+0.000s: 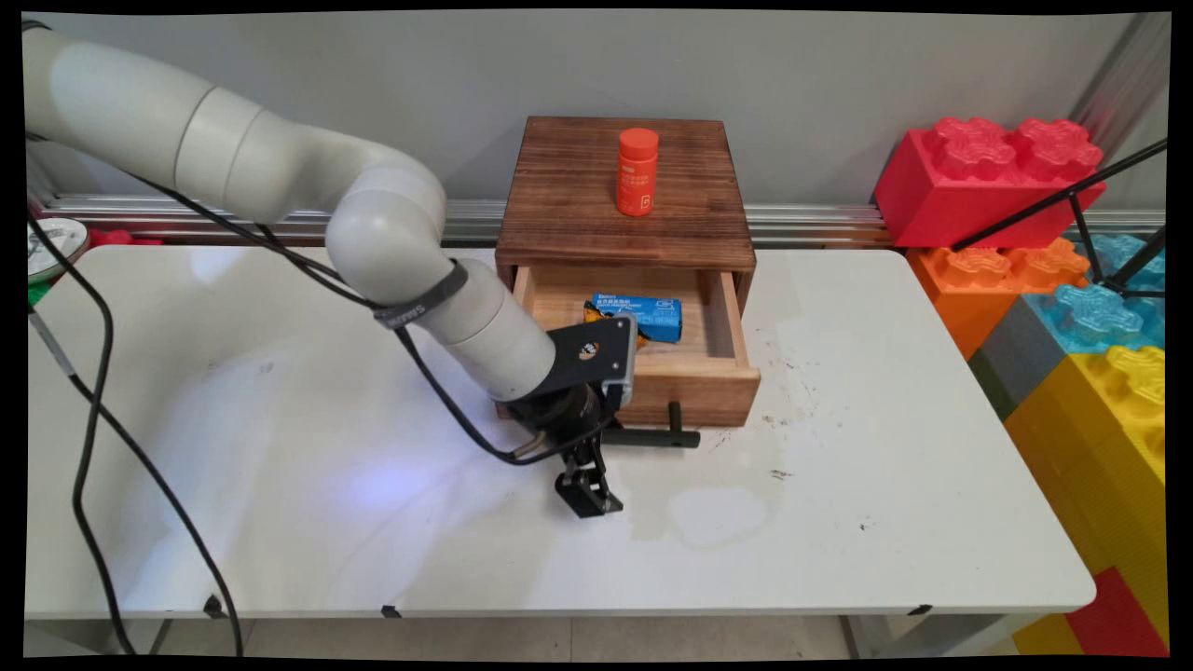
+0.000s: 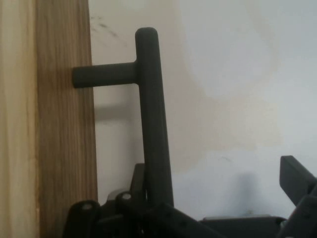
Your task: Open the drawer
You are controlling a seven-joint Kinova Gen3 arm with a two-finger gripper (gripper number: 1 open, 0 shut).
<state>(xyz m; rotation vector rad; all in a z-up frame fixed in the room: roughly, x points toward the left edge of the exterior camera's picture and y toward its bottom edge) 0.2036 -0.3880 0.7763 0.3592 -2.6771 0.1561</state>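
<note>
A: What takes up most of the scene?

B: A white rectangular table [image 1: 839, 522], with scuffs and a pale stain on its top. At its far middle stands a dark-stained wooden box cabinet [image 1: 624, 200], and its light wooden drawer [image 1: 694, 377] is pulled out toward the near side.

A: And off to the side?

B: Big plastic building blocks [image 1: 1053, 280], red, orange, blue and yellow, stacked past the table's right end.

A: Anything on or in the cabinet?

B: An orange capped bottle [image 1: 637, 172] stands upright on the cabinet top. Inside the open drawer lies a blue printed carton [image 1: 643, 315], flat, partly behind the arm's wrist.

A: Where is the black two-finger gripper [image 1: 587, 499]?

B: Low over the table, just in front of the drawer's left part, pointing down and toward the near side. The drawer's black bar handle [image 1: 652, 436] runs just behind and above it.

A: Does it hold the handle?

B: The hand view shows the handle [image 2: 151, 124] rising beside the drawer front [image 2: 64, 148], with one finger [image 2: 136, 188] close against the bar and the other finger [image 2: 297, 181] well off to the side. So the jaws stand wide apart, with nothing clamped between them. Whether the near finger touches the bar, I cannot tell.
</note>
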